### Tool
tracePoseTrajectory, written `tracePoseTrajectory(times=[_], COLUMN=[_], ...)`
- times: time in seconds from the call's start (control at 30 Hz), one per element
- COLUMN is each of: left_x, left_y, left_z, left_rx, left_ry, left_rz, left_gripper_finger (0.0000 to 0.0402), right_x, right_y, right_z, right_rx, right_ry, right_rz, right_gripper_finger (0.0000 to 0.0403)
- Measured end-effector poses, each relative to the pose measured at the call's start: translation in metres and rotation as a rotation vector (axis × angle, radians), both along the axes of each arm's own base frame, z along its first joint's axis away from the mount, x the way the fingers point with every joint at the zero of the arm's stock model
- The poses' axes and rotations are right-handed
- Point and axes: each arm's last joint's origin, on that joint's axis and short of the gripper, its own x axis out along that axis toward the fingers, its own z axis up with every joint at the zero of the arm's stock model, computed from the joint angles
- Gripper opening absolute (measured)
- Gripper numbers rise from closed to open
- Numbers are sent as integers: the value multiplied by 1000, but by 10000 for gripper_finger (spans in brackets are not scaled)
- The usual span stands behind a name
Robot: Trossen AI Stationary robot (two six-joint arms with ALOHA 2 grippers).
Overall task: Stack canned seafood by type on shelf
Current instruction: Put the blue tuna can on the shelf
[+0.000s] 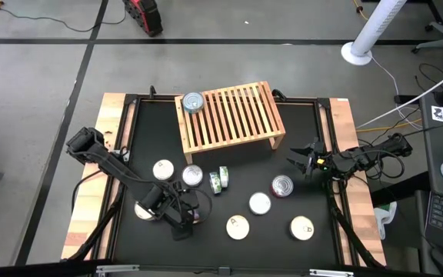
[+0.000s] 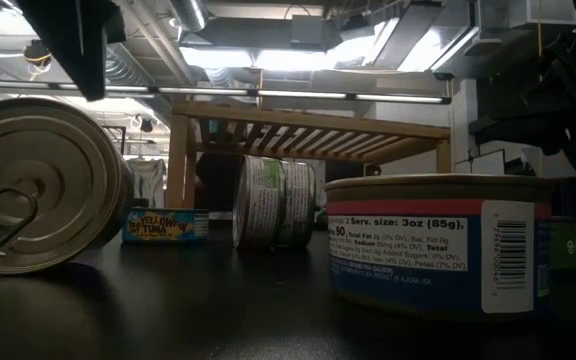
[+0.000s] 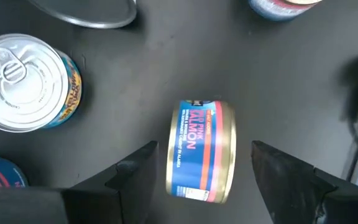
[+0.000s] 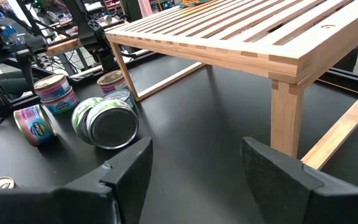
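The light-wood slatted shelf (image 1: 229, 115) stands at the table's far middle, with one silver-lidded tin (image 1: 193, 101) on its left far corner. Several tins lie on the black table before it; a green-labelled tin (image 1: 219, 181) stands on its edge. My left gripper (image 1: 191, 214) is open at the near left, pointing down. Its fingers stand on either side of a blue-and-red salmon tin (image 3: 202, 151) that rests on its edge, without touching it. My right gripper (image 1: 302, 161) is open and empty beside the shelf's right leg (image 4: 284, 118).
A blue-labelled tuna tin (image 3: 23, 81) stands upright close to the left gripper. White-lidded tins (image 1: 238, 227) (image 1: 301, 228) lie near the front edge, and a red-labelled tin (image 1: 283, 185) lies near the right gripper. Wooden rails (image 1: 91, 200) run along both sides of the table.
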Motion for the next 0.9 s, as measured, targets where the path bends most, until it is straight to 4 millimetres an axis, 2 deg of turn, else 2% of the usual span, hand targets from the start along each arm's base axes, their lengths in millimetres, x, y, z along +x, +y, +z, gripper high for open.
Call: tracePoseTrajectory(times=[0.23, 0.9], left_x=[0, 6], left_y=[0, 0], left_z=[0, -17], left_rx=[-4, 18], left_ry=[1, 66], left_rz=[2, 17], left_gripper_finger=[247, 246], right_x=[0, 0], right_y=[0, 0], right_z=[0, 0], right_rx=[0, -1], right_ry=[0, 3], right_rz=[0, 0], right_gripper_finger=[243, 243])
